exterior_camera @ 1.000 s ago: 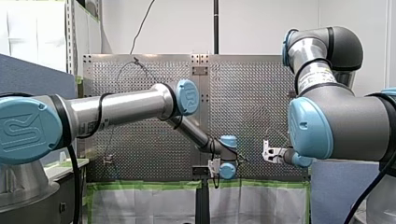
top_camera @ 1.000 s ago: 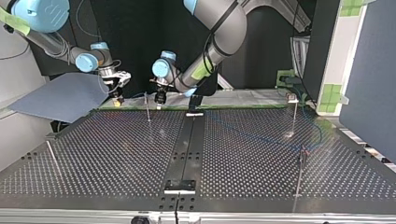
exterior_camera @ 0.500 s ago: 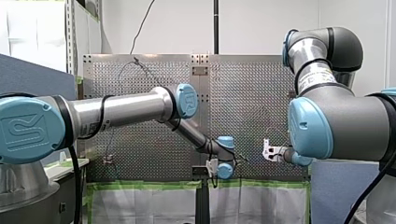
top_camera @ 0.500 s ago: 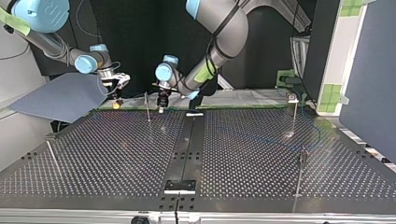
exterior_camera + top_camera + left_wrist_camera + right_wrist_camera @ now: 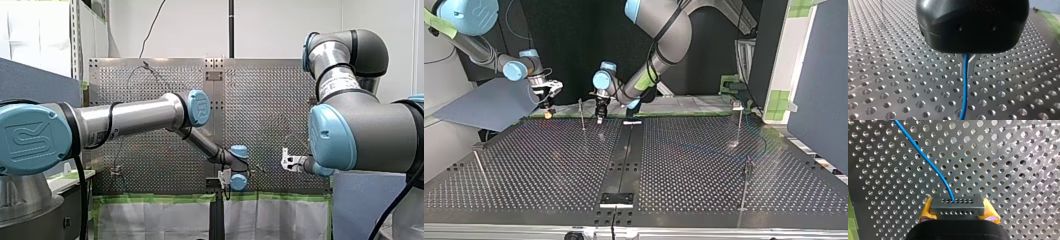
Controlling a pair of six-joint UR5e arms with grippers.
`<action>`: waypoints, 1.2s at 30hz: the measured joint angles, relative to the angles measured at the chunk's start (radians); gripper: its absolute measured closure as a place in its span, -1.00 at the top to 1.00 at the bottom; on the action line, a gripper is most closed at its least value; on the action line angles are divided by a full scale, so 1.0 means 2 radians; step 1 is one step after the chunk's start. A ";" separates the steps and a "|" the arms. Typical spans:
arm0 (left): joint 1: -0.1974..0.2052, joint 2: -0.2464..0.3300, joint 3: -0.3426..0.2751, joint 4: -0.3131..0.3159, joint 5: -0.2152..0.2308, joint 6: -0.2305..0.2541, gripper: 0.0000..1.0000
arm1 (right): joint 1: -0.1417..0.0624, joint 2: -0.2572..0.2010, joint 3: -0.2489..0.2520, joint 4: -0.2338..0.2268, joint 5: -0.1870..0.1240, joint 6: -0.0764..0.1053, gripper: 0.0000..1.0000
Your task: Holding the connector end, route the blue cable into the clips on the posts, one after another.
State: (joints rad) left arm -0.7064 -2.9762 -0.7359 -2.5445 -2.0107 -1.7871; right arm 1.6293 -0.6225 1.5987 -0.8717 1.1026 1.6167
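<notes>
**A:** Status of the tools?

**B:** The connector [image 5: 957, 206] is pinched between the yellow pads [image 5: 990, 213] of the right arm's tool [image 5: 957, 211], at the 11 o'clock edge of the tabletop [image 5: 549, 165] in the top view. The blue cable [image 5: 964, 85] is run between the metal fingers [image 5: 970, 65] of the left arm's tool [image 5: 965, 71]. They are pressed close on it; hard clamp or loose guide cannot be told.

**A:** Risks?

**B:** A post [image 5: 582, 114] stands just at 9 o'clock of the left arm's tool in the top view. It could be struck, or its clip missed if the height is misjudged. With too much tension, the cable could be kinked at the connector or the connector pulled from the pads.

**A:** Containers?

**B:** None seen. A second post [image 5: 740, 125] is at 2 o'clock and a third post [image 5: 745, 187] at 4 o'clock. What is seated in their clips cannot be made out.
</notes>
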 joint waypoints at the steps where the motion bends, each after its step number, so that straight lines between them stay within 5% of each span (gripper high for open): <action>1: 0.000 0.001 0.000 0.000 0.001 0.000 -1.00 | 0.000 0.000 -0.002 0.003 -0.001 0.000 -1.00; 17: -0.004 0.013 0.000 0.000 0.012 -0.001 -1.00 | 0.000 0.000 -0.010 0.020 -0.003 0.004 -1.00; 20: -0.005 0.013 0.000 -0.005 0.014 -0.001 -0.80 | 0.000 0.000 -0.010 0.021 -0.003 0.005 -1.00; 28: -0.009 0.013 0.000 -0.031 0.017 0.002 -0.80 | 0.000 0.001 -0.011 0.022 -0.002 0.005 -1.00; 29: -0.009 0.013 0.000 -0.034 0.019 0.003 -0.65 | 0.000 0.001 -0.011 0.022 -0.002 0.005 -1.00; 30: -0.009 0.013 0.000 -0.037 0.021 0.003 -0.14 | 0.000 0.002 -0.011 0.022 -0.002 0.005 -1.00; 31: -0.009 0.013 0.000 -0.042 0.025 0.004 -0.14 | 0.000 0.002 -0.011 0.022 -0.002 0.005 -1.00; 33: -0.009 0.013 0.000 -0.050 0.031 0.008 0.52 | 0.000 0.002 -0.011 0.022 -0.002 0.005 -1.00; 34: -0.009 0.013 0.000 -0.055 0.034 0.011 0.52 | 0.000 0.002 -0.011 0.022 -0.002 0.004 -1.00; 35: -0.010 0.013 0.000 -0.060 0.034 0.013 0.95 | 0.001 0.002 -0.011 0.022 -0.002 0.004 -1.00; 36: -0.010 0.013 0.000 -0.064 0.033 0.016 1.00 | 0.001 0.002 -0.011 0.022 -0.002 0.004 -1.00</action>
State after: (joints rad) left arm -0.7263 -2.9502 -0.7356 -2.6735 -1.9444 -1.7547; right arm 1.6308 -0.6193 1.5776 -0.8270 1.0985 1.6251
